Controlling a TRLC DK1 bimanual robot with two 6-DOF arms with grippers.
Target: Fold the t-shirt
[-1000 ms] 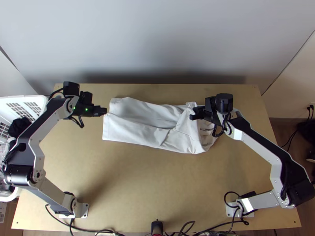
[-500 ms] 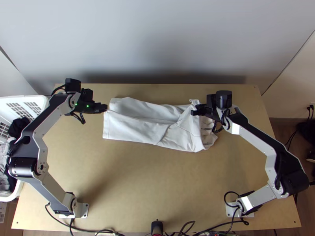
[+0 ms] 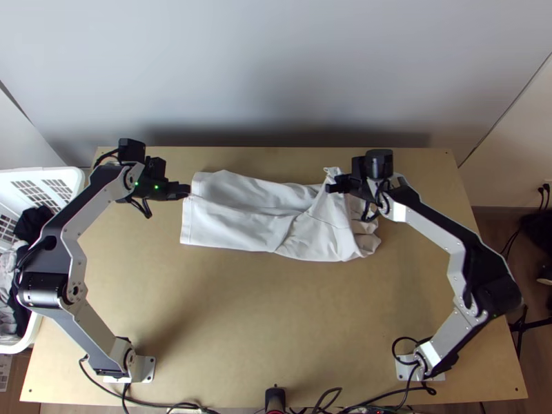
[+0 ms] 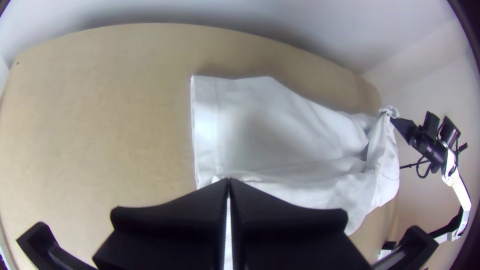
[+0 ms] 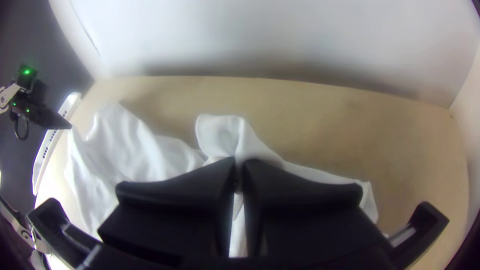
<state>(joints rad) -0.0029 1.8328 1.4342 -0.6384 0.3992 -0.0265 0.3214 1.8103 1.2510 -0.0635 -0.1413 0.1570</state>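
My left gripper (image 3: 188,191) is shut on the white t-shirt (image 3: 241,224) at its left end. The shirt lies lengthwise across the table, folded over, its left part fairly flat and its right part bunched. At the far side of that bunched part, my right gripper (image 3: 332,187) is shut on raised cloth, and a small tuft stands out beyond the fingers. In the left wrist view the left gripper (image 4: 228,182) has its fingers together over the t-shirt (image 4: 285,130). Cloth comes out between the tips of the right gripper (image 5: 239,167) in the right wrist view.
A white basket (image 3: 52,172) with dark and grey cloth stands beyond the table's left edge. The wooden table (image 3: 228,310) is bare nearer the arm bases. A pale wall (image 3: 276,69) rises behind the far edge. Black cables (image 3: 159,406) run along the near edge.
My right gripper has shifted left and a little toward the far edge, drawing the held cloth along, and the shirt's near right edge has drawn back. The left gripper has moved slightly right.
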